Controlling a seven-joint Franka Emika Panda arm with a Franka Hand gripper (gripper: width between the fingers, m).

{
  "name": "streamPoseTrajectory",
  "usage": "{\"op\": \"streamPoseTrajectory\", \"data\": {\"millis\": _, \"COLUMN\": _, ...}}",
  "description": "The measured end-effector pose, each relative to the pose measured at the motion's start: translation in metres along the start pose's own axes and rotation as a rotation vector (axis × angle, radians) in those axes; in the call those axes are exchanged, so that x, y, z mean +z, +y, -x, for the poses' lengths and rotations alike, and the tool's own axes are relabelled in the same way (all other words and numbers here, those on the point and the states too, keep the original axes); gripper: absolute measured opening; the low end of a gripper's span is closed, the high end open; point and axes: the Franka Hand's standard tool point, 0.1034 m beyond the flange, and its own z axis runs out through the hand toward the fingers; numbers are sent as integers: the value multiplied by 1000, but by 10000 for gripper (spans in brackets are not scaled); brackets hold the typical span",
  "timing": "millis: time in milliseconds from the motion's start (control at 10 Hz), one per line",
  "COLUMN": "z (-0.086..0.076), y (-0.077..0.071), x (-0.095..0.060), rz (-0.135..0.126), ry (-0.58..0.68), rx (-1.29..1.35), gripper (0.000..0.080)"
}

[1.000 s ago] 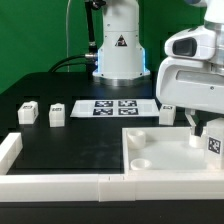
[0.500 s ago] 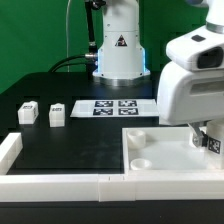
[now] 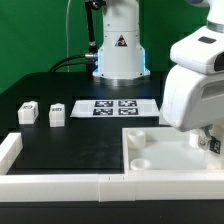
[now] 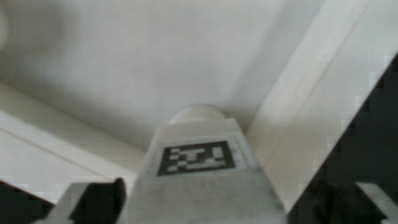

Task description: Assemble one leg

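My gripper [image 4: 222, 205] is closing on a leg [image 4: 199, 160], a small white block with a black-and-white square marker, which is in the gap between the two dark fingers [image 4: 93, 200]. In the exterior view the leg [image 3: 212, 143] stands upright under the gripper [image 3: 205, 138], at the near right corner of the large white panel [image 3: 160, 150] at the exterior view's right. The big white hand hides most of the fingers there. Two more legs [image 3: 28, 112] [image 3: 56, 115] stand on the black table at the exterior view's left.
The marker board [image 3: 115, 107] lies flat at the back middle, in front of the robot base [image 3: 118, 50]. A round socket [image 3: 140, 160] shows in the panel's near corner. Long white bars run along the front [image 3: 60, 183] and the left [image 3: 10, 150].
The white hand has turned in place, now covering a leg that stood behind the panel. The marker of the leg between the fingers stays in about the same spot.
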Motion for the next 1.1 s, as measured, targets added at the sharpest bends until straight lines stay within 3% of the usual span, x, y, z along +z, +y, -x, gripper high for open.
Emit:
{"op": "streamPoseTrajectory", "data": {"millis": 200, "z": 0, "y": 1, "x": 0, "rz": 0, "ry": 0, "rx": 4, "gripper": 290}}
{"op": "streamPoseTrajectory", "data": {"millis": 400, "z": -1, "y": 1, "x": 0, "rz": -3, "ry": 9, "rx": 149, "gripper": 290}}
{"op": "streamPoseTrajectory", "data": {"millis": 800, "z": -4, "y": 4, "x": -1, "rz": -4, "ry": 49, "rx": 769, "gripper": 291}}
{"op": "streamPoseTrajectory", "data": {"millis": 1100, "z": -4, "y": 6, "x": -1, "rz": -42, "ry": 45, "rx": 1119, "gripper": 291}}
